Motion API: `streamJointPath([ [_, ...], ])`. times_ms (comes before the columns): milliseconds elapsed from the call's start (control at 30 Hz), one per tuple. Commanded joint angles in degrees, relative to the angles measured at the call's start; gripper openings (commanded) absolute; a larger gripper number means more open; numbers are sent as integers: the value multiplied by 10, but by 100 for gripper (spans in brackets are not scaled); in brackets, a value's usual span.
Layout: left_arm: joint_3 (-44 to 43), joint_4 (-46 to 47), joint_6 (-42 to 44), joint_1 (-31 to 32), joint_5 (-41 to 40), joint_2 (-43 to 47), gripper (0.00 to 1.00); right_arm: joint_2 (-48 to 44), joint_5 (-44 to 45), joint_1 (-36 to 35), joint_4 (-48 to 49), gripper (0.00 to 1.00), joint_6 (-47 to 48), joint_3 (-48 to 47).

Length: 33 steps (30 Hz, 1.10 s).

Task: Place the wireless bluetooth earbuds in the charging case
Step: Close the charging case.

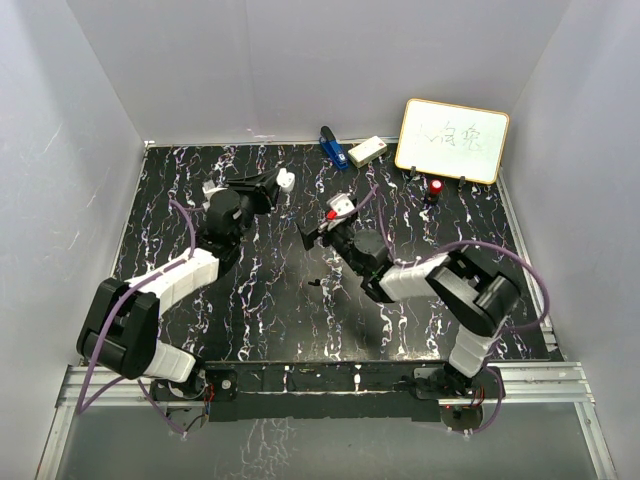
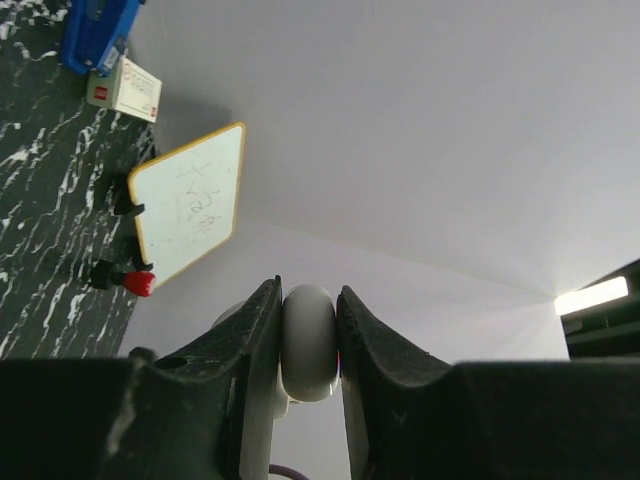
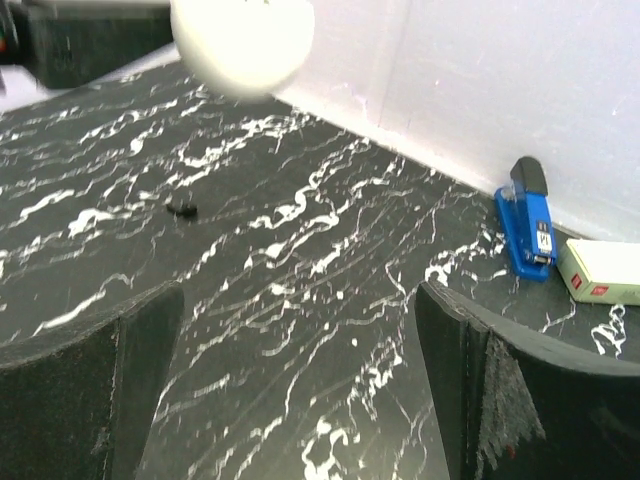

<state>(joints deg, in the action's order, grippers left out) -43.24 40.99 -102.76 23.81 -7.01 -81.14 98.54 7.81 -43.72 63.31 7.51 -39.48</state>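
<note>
Left wrist view: the charging case [image 2: 308,345] is seen edge-on, clamped between the two fingers of the left hand [image 2: 308,290] and held up off the counter [image 2: 50,200], with the whiteboard [image 2: 190,200] and the back wall behind it. From the top external camera the same white case [image 1: 285,180] is found at the tip of the left arm, near the back of the marbled counter, and the right hand is pointed toward it from close by. In the right wrist view the right hand [image 3: 300,300] is spread wide with nothing between its fingers, and the case [image 3: 240,40] hangs blurred at the top edge. A small dark piece [image 3: 182,209] lies on the counter ahead of that hand; it may be the darker earbud, though it is too small to be sure. No white earbud can be made out, and whether the case is opened cannot be told. A blue stapler [image 3: 528,220] and a cream box [image 3: 600,272] rest by the back wall. The task is judged barely begun: the case is secured, but both earbuds are yet to be picked up and seated.
</note>
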Motion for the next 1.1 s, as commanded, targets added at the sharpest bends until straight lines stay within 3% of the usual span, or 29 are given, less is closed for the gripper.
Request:
streamJointPath([
  [0,-25,-76,-14,24,-61,20,0,52,56,-17,130,98,13,-59],
  [200,-33,-127,-34,50,-111,23,0,109,109,-41,163,98,45,-109],
  [1067,-19,-167,-35,69,-119,44,0,151,219,-47,206,98,149,-147],
])
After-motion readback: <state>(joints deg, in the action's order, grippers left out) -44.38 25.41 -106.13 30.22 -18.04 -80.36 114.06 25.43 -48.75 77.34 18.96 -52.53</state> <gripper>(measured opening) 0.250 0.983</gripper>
